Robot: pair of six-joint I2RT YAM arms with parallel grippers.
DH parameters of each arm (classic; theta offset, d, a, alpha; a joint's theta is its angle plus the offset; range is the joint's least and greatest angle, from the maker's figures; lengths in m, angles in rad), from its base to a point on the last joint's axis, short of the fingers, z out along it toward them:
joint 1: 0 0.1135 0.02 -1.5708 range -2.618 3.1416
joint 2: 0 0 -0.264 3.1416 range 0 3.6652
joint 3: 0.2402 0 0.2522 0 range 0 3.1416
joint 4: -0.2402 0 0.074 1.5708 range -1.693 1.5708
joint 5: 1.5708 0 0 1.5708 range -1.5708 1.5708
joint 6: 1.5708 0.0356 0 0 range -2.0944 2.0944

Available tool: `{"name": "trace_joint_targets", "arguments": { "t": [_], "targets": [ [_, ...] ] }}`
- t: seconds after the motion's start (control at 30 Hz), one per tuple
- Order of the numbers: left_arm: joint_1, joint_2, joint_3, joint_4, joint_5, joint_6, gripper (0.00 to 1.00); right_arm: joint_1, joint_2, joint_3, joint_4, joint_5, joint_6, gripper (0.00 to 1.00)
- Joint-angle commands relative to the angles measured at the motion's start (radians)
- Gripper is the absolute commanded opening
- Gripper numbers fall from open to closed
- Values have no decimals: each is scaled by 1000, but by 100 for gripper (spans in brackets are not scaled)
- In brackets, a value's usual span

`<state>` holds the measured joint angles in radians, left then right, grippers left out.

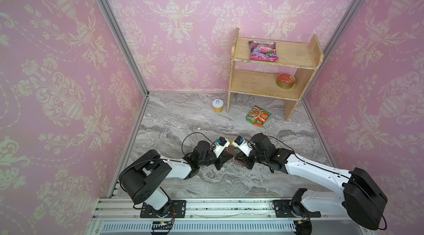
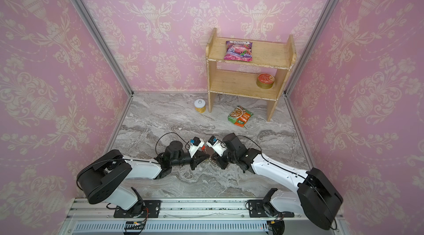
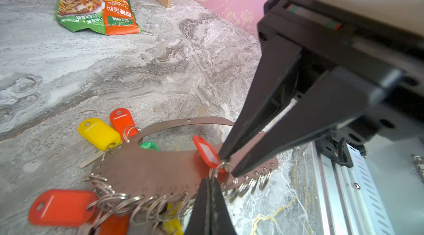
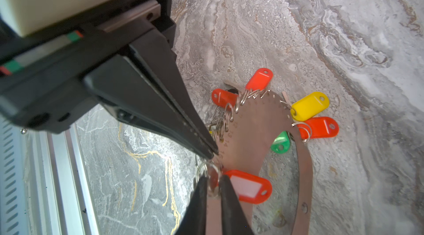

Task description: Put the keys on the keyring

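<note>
My left pincer point(image 4: 214, 152) is closed tight. Its tips are pressed together and touch the outer edge of the keyring's band right beside a split ring; I cannot tell whether anything is nipped between them. The keyring point(image 4: 259, 126) lies on the marble tabletop point(image 1: 183, 117), about midway between the left and right edges and nearer the front edge than the back. It is a brown band bent into a loop, with a row of silver rings point(image 3: 142, 201) strung along one edge. Several keys point(image 3: 98, 133) already hang from those rings, their yellow and orange tags fanned out on the tabletop around the band. A green tag point(image 4: 281, 142) lies inside the loop, partly under the band. A red-tagged key point(image 4: 247, 186) with a white label lies over the band, its ring point(image 3: 221, 168) just where my two pincers meet. My right pincer point(image 3: 228, 165) points in from the opposite side, tip to tip with the left; its fingers stand a little apart with that ring in the gap. Near the back edge a white-lidded can point(image 1: 217, 106) stands just left of a wooden shelf point(image 1: 270, 78). A green-and-orange packet point(image 1: 258, 116) lies by the shelf's foot. The shelf carries a pink packet point(image 1: 263, 50) on its top board and a red-lidded tin point(image 1: 285, 80) on the lower one.
</note>
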<state>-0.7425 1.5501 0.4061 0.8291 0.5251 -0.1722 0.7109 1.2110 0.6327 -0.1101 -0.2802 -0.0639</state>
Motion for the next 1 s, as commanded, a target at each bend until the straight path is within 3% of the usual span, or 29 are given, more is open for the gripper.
{"name": "trace_joint_targets", "arguments": {
  "t": [0.0,0.13,0.33,0.57,0.97],
  "targets": [
    [2,-33,-15,5,-31,71,0,-46,-59,-20,-19,-17,41,22],
    [1,-47,-20,19,-14,107,0,-100,-88,-31,15,-73,51,26],
    [1,-61,-14,25,14,170,0,-100,7,7,54,-130,12,27],
    [3,-91,-8,-8,9,207,0,-99,18,-3,102,-204,-5,26],
    [2,-87,-14,1,8,203,0,-90,40,21,98,-226,-7,25]
  ]
}}
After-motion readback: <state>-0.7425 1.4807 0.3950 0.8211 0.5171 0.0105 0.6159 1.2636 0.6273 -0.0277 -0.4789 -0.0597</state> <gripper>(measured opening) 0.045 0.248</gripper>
